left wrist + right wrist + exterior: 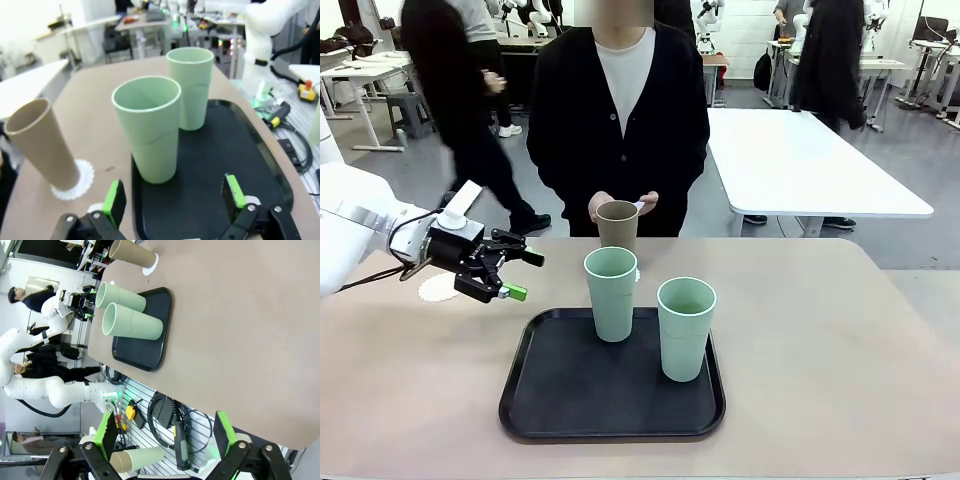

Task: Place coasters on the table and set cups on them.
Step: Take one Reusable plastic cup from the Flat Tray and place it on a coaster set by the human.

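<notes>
A tan-brown cup (pixel 617 225) stands on the far side of the table (pixel 820 330), on a scalloped white coaster (pixel 75 182). Two mint green cups (pixel 611 292) (pixel 685 325) stand upright on the black tray (pixel 610 400). Another white coaster (pixel 438 288) lies flat on the table at the left, just behind my left gripper (pixel 525 276). That gripper is open and holds nothing, its fingers pointing right towards the nearer mint cup (pixel 150 127). My right gripper (pixel 165 432) is open and holds nothing, off the table's edge. From there I see the tan cup (pixel 132 252) and both mint cups (pixel 132 322).
A person stands at the far edge, both hands (pixel 620 205) just behind the tan cup and holding a small white thing. Cables and spare cups lie on the robot's ribbed metal base below the right gripper. The table's right third is bare.
</notes>
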Motion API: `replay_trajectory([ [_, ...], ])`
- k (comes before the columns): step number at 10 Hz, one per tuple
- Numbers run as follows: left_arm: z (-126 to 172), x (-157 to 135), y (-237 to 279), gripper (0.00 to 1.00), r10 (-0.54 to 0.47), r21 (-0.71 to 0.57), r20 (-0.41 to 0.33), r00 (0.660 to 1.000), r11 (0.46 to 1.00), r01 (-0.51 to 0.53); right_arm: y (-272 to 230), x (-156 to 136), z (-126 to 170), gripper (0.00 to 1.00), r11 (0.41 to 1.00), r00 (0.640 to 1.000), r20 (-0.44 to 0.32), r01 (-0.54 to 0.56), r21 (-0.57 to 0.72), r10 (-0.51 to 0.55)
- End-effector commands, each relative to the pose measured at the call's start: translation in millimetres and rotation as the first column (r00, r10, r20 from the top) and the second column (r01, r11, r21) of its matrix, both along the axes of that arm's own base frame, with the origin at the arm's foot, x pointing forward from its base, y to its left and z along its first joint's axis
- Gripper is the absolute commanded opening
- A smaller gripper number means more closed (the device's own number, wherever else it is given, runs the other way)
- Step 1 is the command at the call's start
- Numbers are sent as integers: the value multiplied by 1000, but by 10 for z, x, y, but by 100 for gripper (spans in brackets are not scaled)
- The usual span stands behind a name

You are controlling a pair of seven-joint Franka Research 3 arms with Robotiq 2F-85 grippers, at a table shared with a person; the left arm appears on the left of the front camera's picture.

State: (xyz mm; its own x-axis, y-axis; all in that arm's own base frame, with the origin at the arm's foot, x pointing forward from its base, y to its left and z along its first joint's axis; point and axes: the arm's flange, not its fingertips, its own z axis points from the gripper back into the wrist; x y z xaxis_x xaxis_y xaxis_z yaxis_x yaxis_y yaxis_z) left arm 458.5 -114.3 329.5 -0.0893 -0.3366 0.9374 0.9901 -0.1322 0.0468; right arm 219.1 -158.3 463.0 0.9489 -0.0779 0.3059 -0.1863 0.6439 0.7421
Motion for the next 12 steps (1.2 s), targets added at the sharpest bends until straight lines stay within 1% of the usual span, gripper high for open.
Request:
replay_trajectory([
  [1, -45, 28, 60, 100, -22, -47, -21, 1000, 999, 21, -5, 13, -3, 100, 1000, 1000, 21, -11, 23, 11],
  [4, -42, -5, 36, 100, -12, -30, -26, 1000, 1000, 11, -5, 13, -3, 100, 1000, 1000, 21, -11, 23, 11],
  [5, -146, -11, 21, 100, -41, -57, 16, 999, 998, 42, -5, 13, -3, 100, 1000, 1000, 21, -11, 23, 11],
  [6, -230, -24, -10, 100, -41, -84, 29, 999, 995, 44, -5, 13, -3, 100, 1000, 1000, 21, -11, 23, 11],
  [7, -300, -10, -65, 100, -36, -81, 60, 998, 996, 41, -5, 13, -3, 100, 1000, 1000, 21, -11, 23, 11],
  [8, -377, 0, -147, 100, -40, -104, 85, 996, 993, 48, -5, 13, -3, 100, 1000, 1000, 21, -11, 23, 11],
  [9, -460, 21, -229, 100, -48, -111, 98, 994, 992, 59, -5, 13, -3, 100, 1000, 1000, 21, -11, 23, 11],
  [10, -515, 37, -279, 100, -32, -119, 115, 993, 992, 46, -5, 13, -3, 100, 1000, 1000, 21, -11, 23, 11],
  [12, -601, 120, -468, 100, -20, -143, 97, 995, 989, 34, -5, 13, -3, 100, 1000, 1000, 21, -11, 23, 11],
])
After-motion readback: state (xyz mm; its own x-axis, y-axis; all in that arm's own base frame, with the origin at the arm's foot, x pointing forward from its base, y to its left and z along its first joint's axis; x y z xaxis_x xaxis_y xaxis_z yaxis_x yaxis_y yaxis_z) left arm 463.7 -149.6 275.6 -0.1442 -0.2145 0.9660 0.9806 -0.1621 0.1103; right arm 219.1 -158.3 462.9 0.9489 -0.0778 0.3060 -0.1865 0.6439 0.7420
